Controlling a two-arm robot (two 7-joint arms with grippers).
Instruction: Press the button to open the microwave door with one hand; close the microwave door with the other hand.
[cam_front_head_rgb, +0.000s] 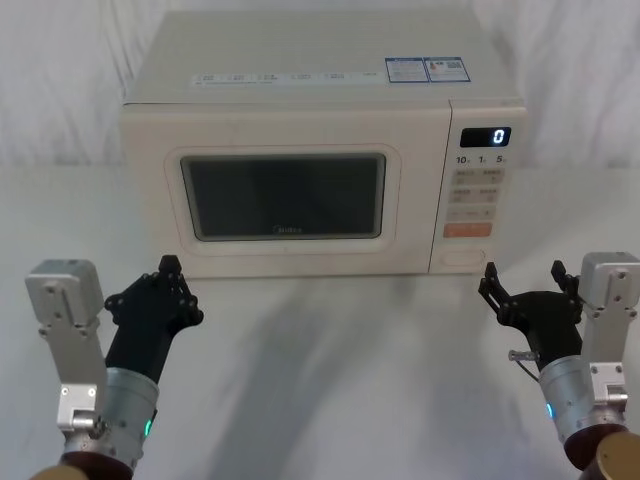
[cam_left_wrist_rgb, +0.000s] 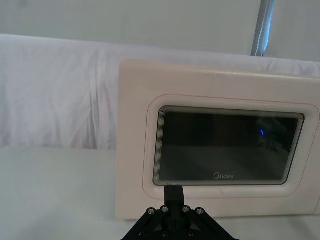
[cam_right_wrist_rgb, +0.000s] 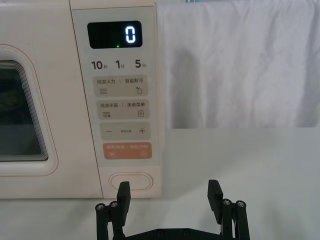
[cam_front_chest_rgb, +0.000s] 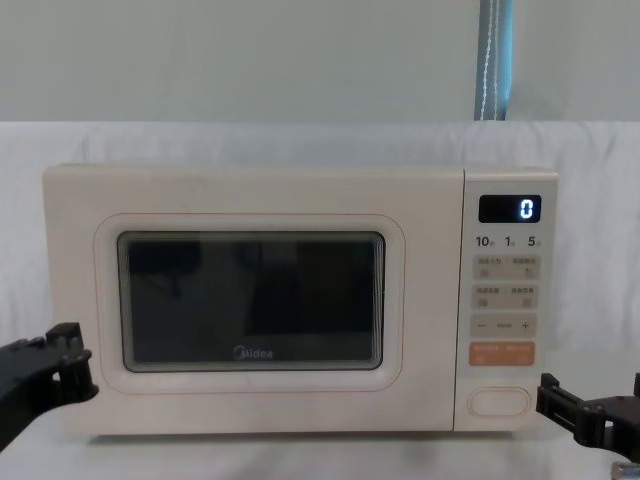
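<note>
Left of the microwave door (cam_front_head_rgb: 283, 195), low and short of its front: left gripper (cam_front_head_rgb: 169, 283), fingers pressed together, touching nothing. Door flush shut against the cream body. Right of the door, at the control panel's (cam_front_head_rgb: 477, 190) foot: the button (cam_front_head_rgb: 462, 257). Just before it, apart: right gripper (cam_front_head_rgb: 527, 282), fingers spread, empty.

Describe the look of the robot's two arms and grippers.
Both match: a left gripper and right gripper with black, angular fingers, on black wrists that join silver cylinders carrying small green-blue lights. Boxy silver-grey brackets sit outboard of each. Brown rounded joints show below.
</note>
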